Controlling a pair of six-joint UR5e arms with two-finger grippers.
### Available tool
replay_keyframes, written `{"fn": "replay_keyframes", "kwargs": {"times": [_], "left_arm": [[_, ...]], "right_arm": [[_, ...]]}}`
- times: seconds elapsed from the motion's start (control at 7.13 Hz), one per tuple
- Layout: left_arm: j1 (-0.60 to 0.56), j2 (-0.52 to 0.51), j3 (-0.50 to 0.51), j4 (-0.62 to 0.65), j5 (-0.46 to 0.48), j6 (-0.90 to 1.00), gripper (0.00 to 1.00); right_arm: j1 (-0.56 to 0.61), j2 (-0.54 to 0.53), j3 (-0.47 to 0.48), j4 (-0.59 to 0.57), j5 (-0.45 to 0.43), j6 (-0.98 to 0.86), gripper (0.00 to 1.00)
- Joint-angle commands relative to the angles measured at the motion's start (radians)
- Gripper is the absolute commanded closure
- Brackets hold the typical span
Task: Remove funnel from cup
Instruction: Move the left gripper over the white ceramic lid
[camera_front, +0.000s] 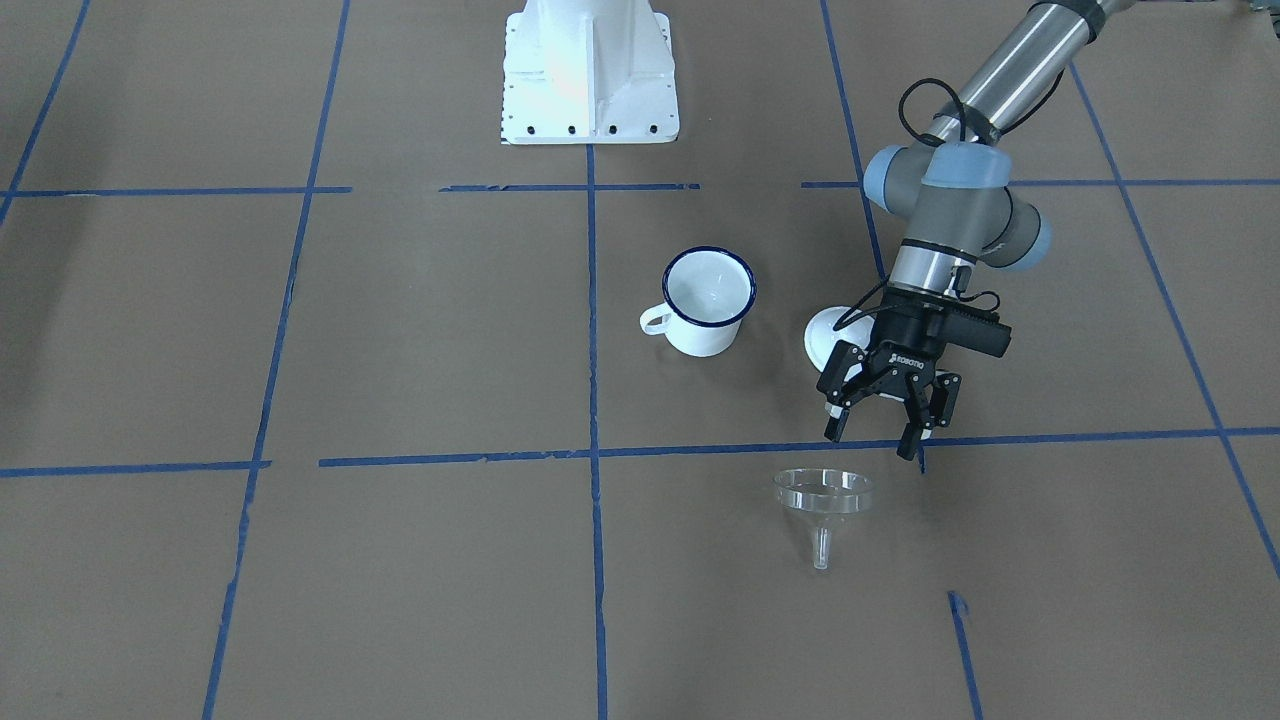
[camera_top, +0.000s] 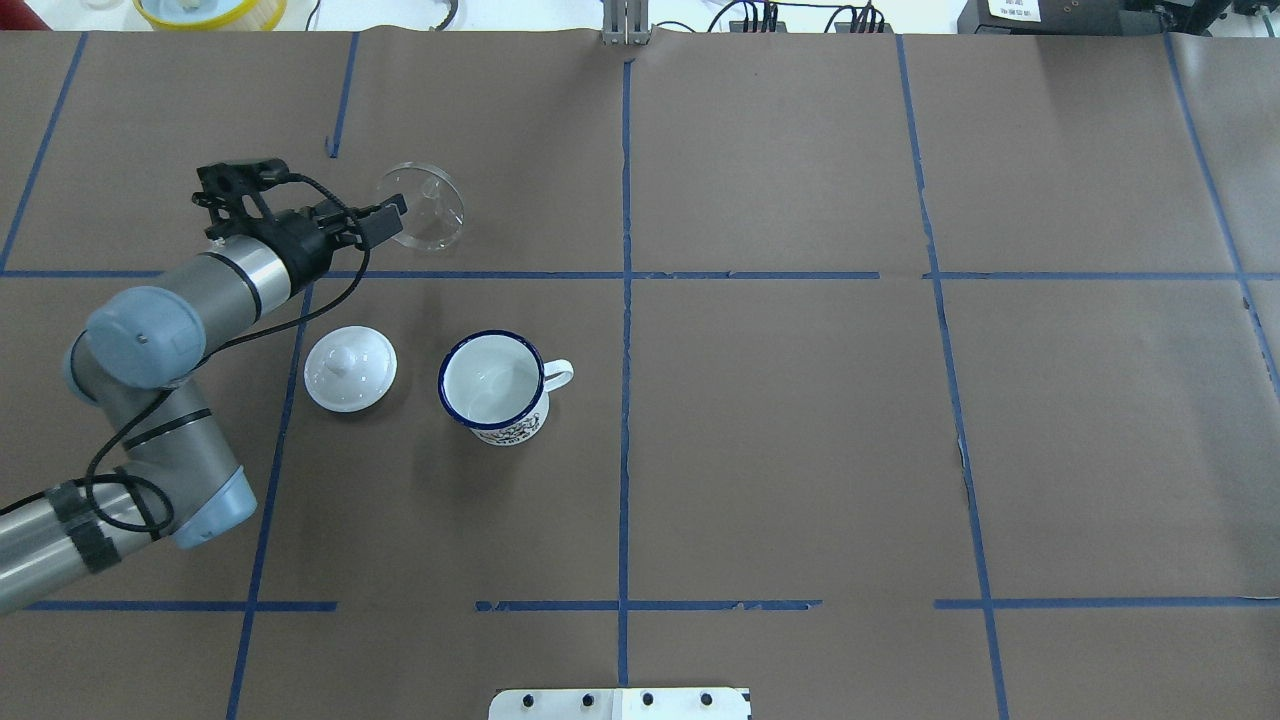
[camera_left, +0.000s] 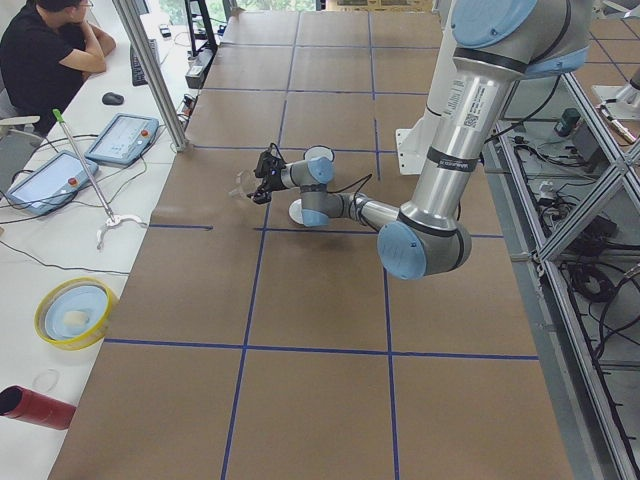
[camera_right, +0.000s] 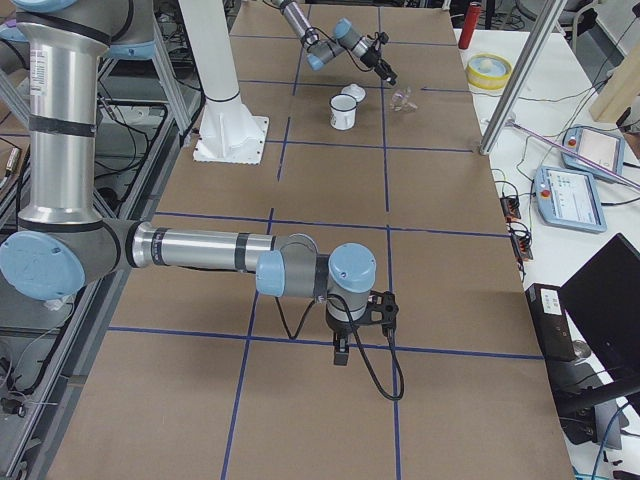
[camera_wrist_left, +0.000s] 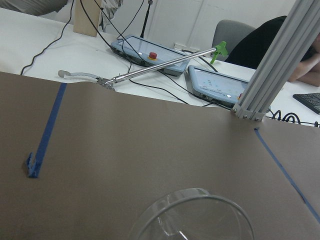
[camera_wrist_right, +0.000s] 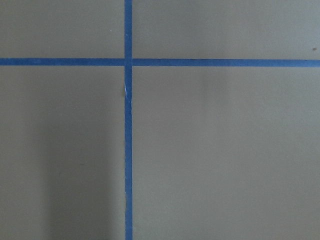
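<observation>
The clear funnel (camera_front: 822, 500) lies on the brown table, out of the cup, with its spout pointing away from the robot; it also shows in the overhead view (camera_top: 422, 205) and at the bottom of the left wrist view (camera_wrist_left: 195, 215). The white cup (camera_front: 705, 300) with a blue rim stands upright and empty, near the table's middle (camera_top: 495, 390). My left gripper (camera_front: 870, 441) is open and empty, hovering just above and behind the funnel. My right gripper (camera_right: 342, 350) shows only in the exterior right view, far from both, and it is open.
A white knobbed lid (camera_top: 350, 368) lies left of the cup, under my left arm. The robot's white base (camera_front: 590, 75) stands at the near edge. An operator (camera_left: 45, 50) sits at a side desk with tablets.
</observation>
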Motion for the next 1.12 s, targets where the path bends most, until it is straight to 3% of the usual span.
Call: {"fn": "replay_keyframes", "kwargs": {"times": [0.0,0.28,0.42,0.7,0.98], "left_arm": [[-0.009,0.177,-0.239,0.080,-0.150,0.001,0.00],[-0.037,0.198,-0.412,0.367,-0.246,0.001,0.00],[-0.057,0.178,-0.444,0.504,-0.322,0.001,0.00],[-0.065,0.103,-0.461,0.762,-0.459,0.001,0.00],[-0.065,0.028,-0.461,0.985,-0.480,0.046,0.00]], "right_arm": [[0.000,0.000,0.000,0.000,0.000,0.000,0.00],[0.000,0.000,0.000,0.000,0.000,0.000,0.00],[0.000,0.002,0.000,0.000,0.000,0.000,0.00],[0.000,0.000,0.000,0.000,0.000,0.000,0.00],[0.000,0.000,0.000,0.000,0.000,0.000,0.00]]}}
